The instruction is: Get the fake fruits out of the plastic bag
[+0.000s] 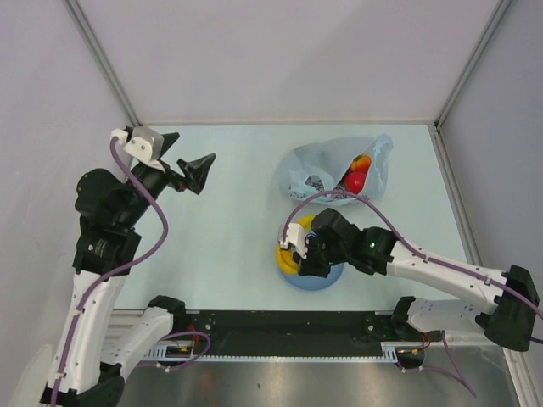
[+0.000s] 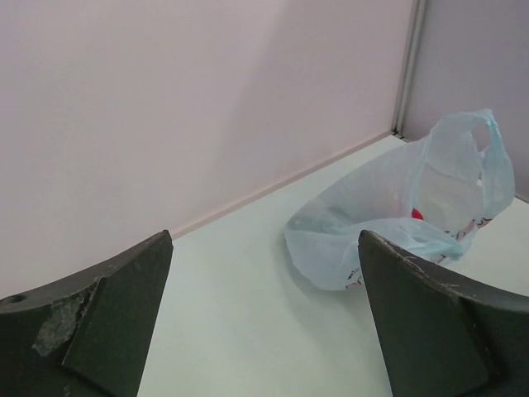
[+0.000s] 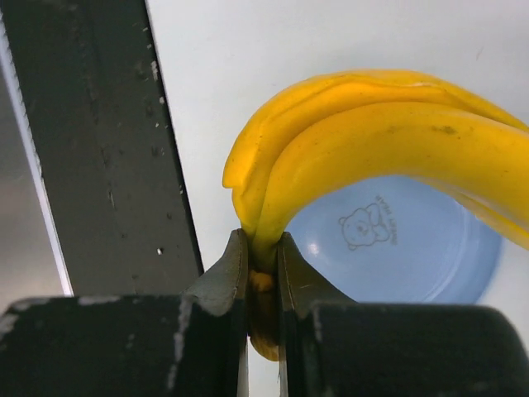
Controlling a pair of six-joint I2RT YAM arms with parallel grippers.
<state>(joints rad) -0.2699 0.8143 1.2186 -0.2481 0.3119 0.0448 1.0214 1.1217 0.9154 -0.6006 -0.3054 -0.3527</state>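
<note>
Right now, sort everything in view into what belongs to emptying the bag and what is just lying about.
Belongs to the job: banana, pinched in the right gripper; plastic bag; red fruit inside it; left gripper, open, empty.
Just lying about: blue plate below the banana; table.

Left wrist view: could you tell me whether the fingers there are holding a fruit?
No, the left gripper has its fingers wide apart, with only bare table between them.

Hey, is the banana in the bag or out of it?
Out. The right pincer is shut on one end of the banana, over the blue plate, well apart from the bag.
</note>
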